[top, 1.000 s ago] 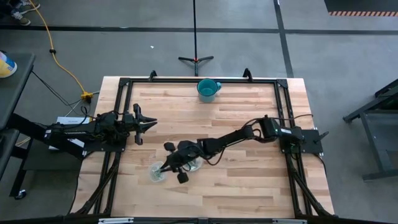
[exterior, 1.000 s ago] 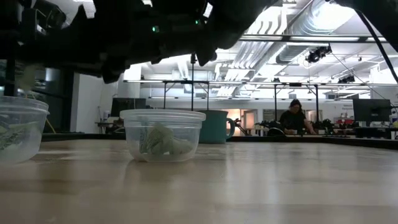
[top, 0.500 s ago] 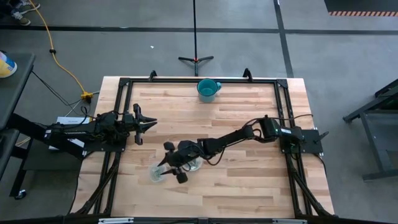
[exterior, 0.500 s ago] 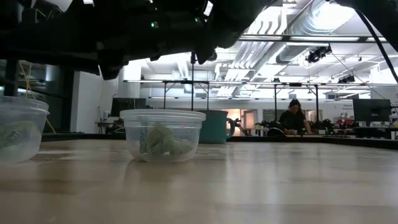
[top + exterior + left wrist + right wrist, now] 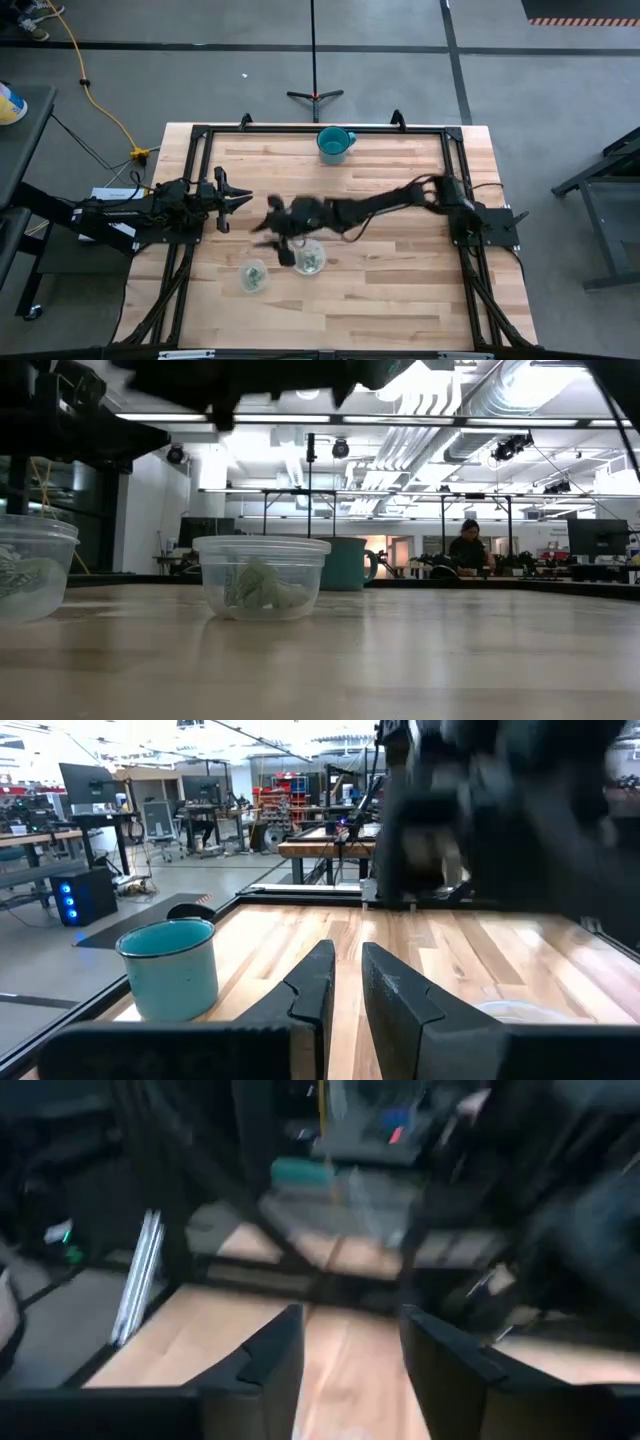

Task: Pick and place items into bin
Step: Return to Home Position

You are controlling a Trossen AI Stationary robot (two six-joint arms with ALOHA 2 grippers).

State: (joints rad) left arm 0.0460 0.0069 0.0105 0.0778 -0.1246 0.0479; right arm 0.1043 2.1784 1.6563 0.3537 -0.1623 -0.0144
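In the high view, even overhead light falls on the table (image 5: 400, 290), shadows are faint and the right arm (image 5: 370, 208) is smeared. In the low view, glaring ceiling strips (image 5: 480, 422) backlight everything, leaving black silhouettes above. The right wrist view is dim and blurred around the right claw (image 5: 350, 1320).

grey concrete floor (image 5: 560, 100) crossed by dark tape lines (image 5: 200, 45), with a yellow cable (image 5: 100, 105) and a thin tripod stand (image 5: 314, 94) on it. low view: brightly lit open workshop hall, white ceiling ducts (image 5: 480, 400), 1 seated person (image 5: 470, 548) at far benches. left wrist view: desks with monitors (image 5: 82, 782), a chair (image 5: 158, 820), and what may be a computer tower (image 5: 85, 895) with blue lights.
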